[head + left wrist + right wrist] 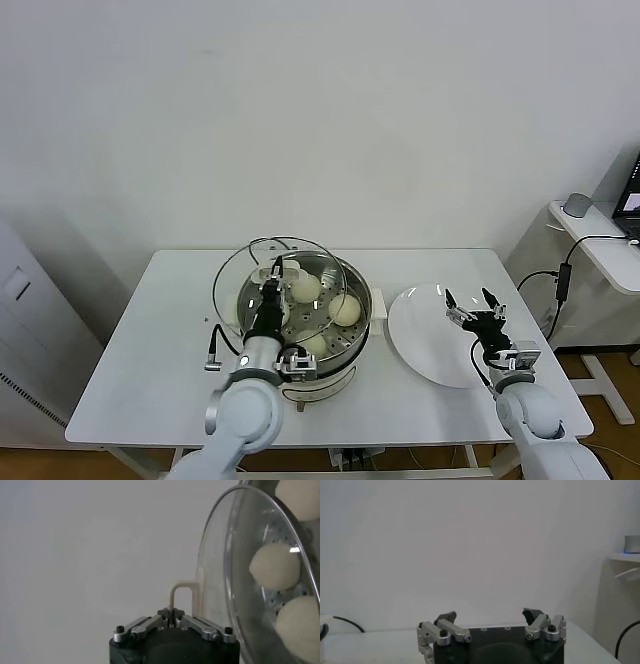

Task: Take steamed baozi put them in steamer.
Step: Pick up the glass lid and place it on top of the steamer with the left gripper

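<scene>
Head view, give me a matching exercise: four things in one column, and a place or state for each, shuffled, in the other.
Things:
1. glass lid
2. baozi
3. white plate
4. right gripper

Places or states:
A. lying inside the steamer
B. open, above the plate
C. tilted up, its handle pinched by the shut left gripper
D. flat on the table, right of the steamer

Pairs: 1-C, 2-A, 3-D, 4-B
</scene>
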Controlling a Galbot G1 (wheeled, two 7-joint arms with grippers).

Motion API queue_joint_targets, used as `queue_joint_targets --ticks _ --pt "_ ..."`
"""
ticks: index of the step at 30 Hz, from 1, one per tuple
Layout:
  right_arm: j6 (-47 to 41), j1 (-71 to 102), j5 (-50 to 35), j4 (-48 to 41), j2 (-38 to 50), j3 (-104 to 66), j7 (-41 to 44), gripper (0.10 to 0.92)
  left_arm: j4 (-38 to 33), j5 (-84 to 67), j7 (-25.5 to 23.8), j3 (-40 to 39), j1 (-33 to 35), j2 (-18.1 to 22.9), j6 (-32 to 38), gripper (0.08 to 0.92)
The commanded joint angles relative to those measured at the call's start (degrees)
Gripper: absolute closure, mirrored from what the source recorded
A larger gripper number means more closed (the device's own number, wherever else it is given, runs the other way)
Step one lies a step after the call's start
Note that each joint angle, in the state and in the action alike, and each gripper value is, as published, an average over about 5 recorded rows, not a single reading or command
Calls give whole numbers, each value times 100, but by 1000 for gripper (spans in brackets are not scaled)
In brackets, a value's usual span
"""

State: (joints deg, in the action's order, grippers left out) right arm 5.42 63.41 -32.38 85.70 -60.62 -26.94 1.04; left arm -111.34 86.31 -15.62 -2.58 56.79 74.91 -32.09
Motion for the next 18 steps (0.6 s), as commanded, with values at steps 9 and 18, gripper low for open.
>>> queue_joint_targets --ticks 9,18 --pt "10 -41 28 -48 -26 35 7 203 292 381 -51 -163 48 389 -97 898" --pt "15 -36 49 -76 -47 33 13 203 239 377 -6 -213 148 600 -152 898"
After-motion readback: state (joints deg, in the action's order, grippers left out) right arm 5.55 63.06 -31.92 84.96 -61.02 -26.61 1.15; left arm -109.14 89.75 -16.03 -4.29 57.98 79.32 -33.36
